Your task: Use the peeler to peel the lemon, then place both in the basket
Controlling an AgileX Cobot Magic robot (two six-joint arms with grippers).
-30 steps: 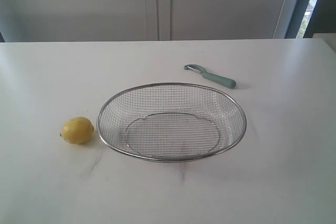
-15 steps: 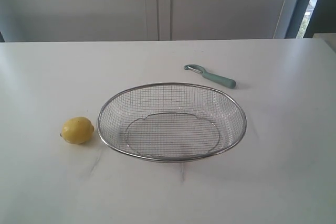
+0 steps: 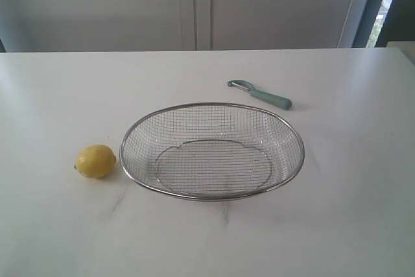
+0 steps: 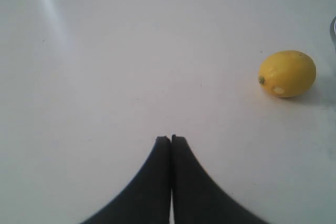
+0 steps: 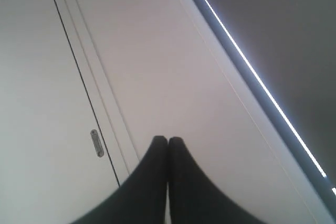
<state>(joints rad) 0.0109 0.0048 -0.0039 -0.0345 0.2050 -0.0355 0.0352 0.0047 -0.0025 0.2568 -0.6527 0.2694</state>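
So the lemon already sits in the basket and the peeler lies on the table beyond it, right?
No: the exterior view shows the lemon on the table beside the basket, outside its rim. The peeler does lie on the table beyond it.

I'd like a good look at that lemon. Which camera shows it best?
The left wrist view: the lemon looks large and unobstructed, its tip and a pale spot visible. The exterior view shows it whole but small, beside the basket. The right wrist view misses it entirely.
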